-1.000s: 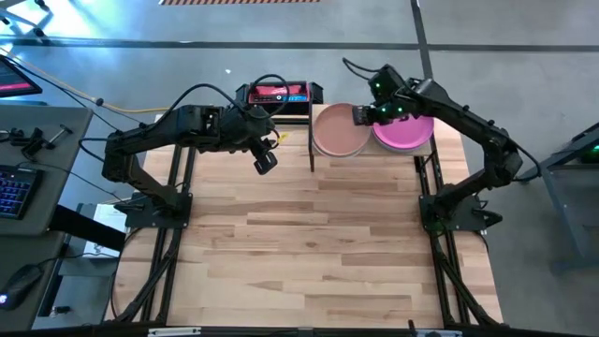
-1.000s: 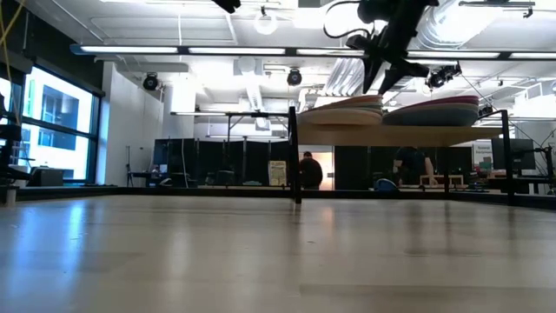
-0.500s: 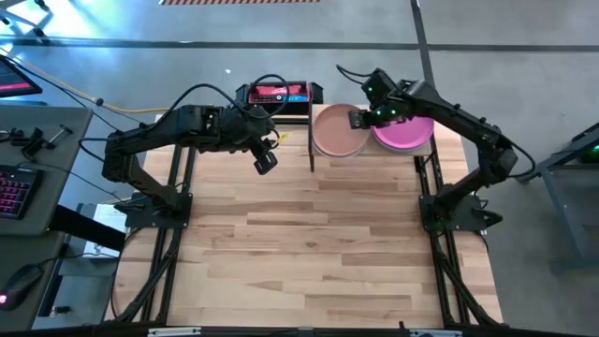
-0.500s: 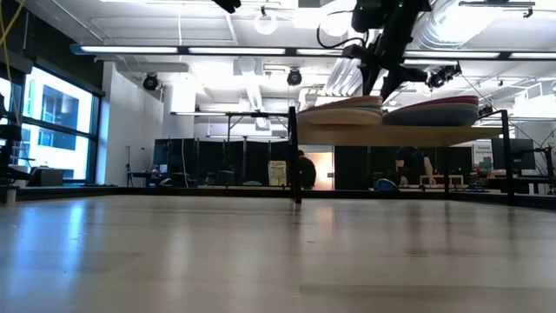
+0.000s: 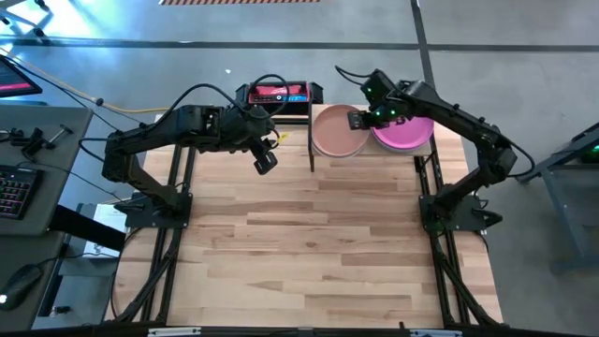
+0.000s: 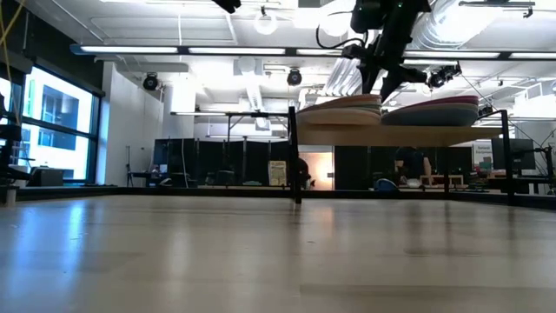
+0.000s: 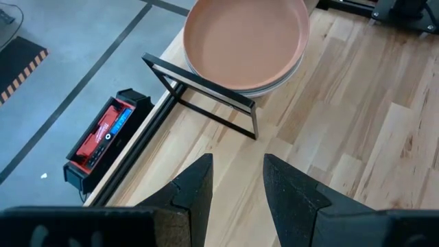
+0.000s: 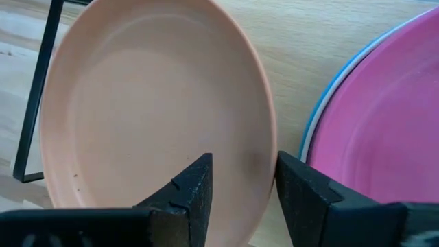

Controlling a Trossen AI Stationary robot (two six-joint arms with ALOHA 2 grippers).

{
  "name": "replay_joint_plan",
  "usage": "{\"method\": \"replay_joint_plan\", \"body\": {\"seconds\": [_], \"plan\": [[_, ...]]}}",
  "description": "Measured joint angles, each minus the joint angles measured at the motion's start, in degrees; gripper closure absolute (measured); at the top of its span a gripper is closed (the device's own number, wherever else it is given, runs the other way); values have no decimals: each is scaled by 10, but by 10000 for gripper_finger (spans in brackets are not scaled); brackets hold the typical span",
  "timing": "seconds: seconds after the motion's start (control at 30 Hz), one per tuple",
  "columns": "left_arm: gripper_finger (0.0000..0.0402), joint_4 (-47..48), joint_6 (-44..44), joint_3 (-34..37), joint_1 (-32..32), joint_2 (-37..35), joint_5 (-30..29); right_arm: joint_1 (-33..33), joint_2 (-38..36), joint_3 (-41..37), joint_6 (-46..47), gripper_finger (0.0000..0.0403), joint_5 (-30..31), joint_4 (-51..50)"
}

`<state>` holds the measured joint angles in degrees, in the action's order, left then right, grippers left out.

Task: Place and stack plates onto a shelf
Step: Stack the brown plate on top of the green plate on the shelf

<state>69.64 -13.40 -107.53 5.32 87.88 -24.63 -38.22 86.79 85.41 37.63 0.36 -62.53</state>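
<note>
A: What are the grippers doing?

B: The right gripper (image 5: 356,119) hovers above the shelf (image 5: 442,126), over the gap between its two plate stacks, fingers (image 8: 192,189) apart, gripping nothing. The left gripper (image 5: 266,162) hangs over the table (image 5: 309,243) just beside the shelf, also spread and empty.

A: What sits on the shelf?

B: Two stacks side by side. One is topped by a peach plate (image 5: 337,131), the other by a magenta plate (image 5: 407,133) with a blue rim (image 8: 317,120) peeking out beneath it.
</note>
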Motion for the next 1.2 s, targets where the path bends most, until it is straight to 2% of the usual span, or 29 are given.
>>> {"method": "replay_joint_plan", "body": {"seconds": [0.5, 0.83, 1.2], "plan": [[284, 0, 0, 0, 0, 0, 0, 1, -29, 0, 10, 268, 10, -33], [284, 0, -5, 0, 0, 0, 0, 44, -36, 0, 29, 268, 10, -46], [284, 0, -14, 0, 0, 0, 0, 56, -29, 0, 40, 268, 17, -45]]}}
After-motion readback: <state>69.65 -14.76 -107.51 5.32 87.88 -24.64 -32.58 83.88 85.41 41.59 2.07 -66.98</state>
